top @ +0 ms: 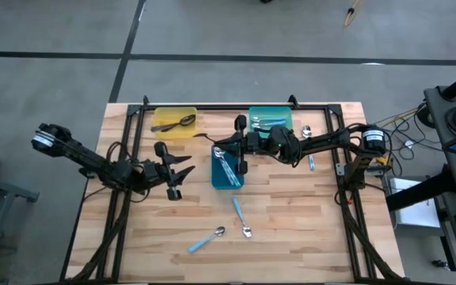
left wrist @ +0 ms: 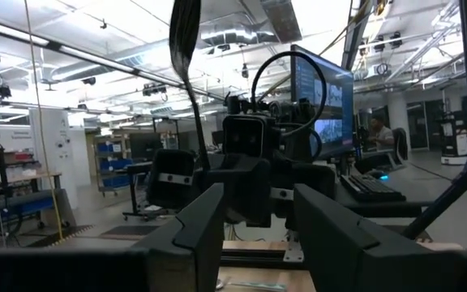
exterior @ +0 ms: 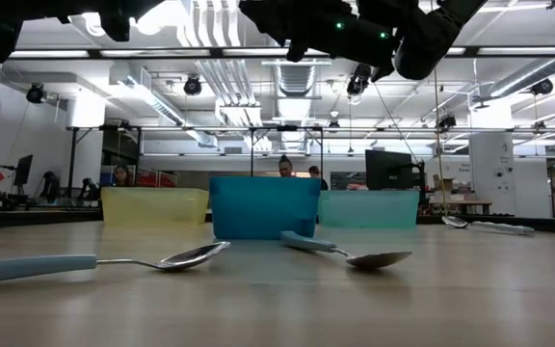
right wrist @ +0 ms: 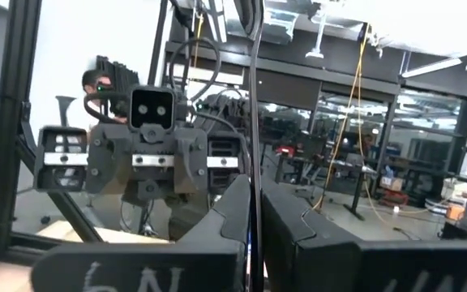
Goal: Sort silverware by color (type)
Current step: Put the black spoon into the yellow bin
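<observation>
Black spoon hand-off above the counter.
Right pincer (top: 241,144) clamped a black spoon (right wrist: 253,122); left pincer (top: 182,169), part-open and empty, needed to receive it.

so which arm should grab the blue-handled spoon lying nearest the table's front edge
probably left: the left tool is open and empty, on that blue-handled spoon's side of the table. the right tool is shut on a dark spoon.
</observation>
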